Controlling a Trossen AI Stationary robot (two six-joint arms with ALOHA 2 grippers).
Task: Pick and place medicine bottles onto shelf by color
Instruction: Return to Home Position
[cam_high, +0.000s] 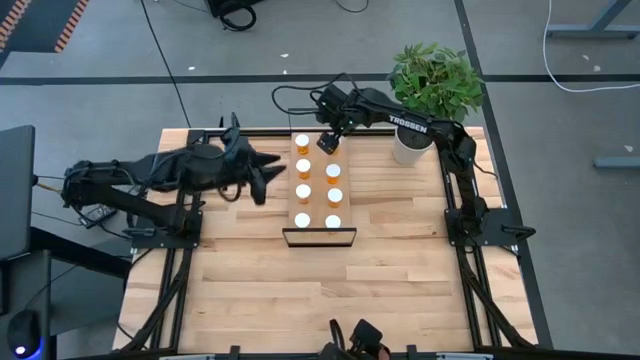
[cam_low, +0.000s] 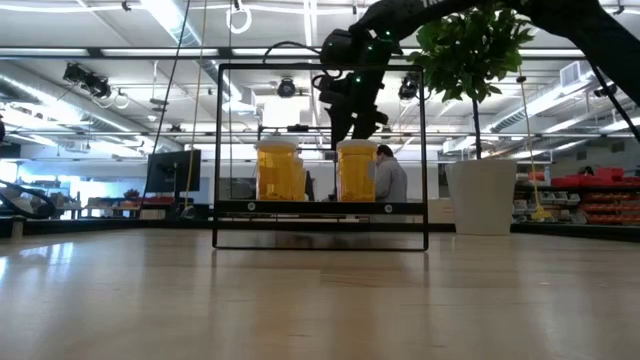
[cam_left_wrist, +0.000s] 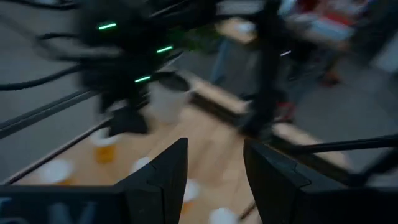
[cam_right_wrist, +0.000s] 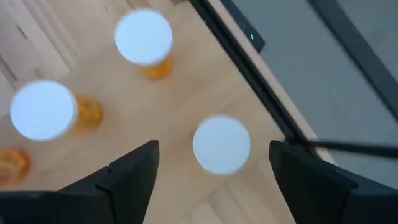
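Bottles (cam_high: 303, 192) stand in two rows along the shelf (cam_high: 319, 182) with none visible on the table, and the step in hand is bringing the left gripper in toward them. Right gripper (cam_high: 328, 141) hangs over the shelf's far end, fingers apart and empty, with a white cap (cam_right_wrist: 221, 144) directly below the gap; left gripper (cam_left_wrist: 216, 149), also spread and holding nothing, sits just beside the shelf's left edge. Next the left arm reaches in over the far-end bottles, clear of the caps, since a sideways drag could tip the nearest bottle.
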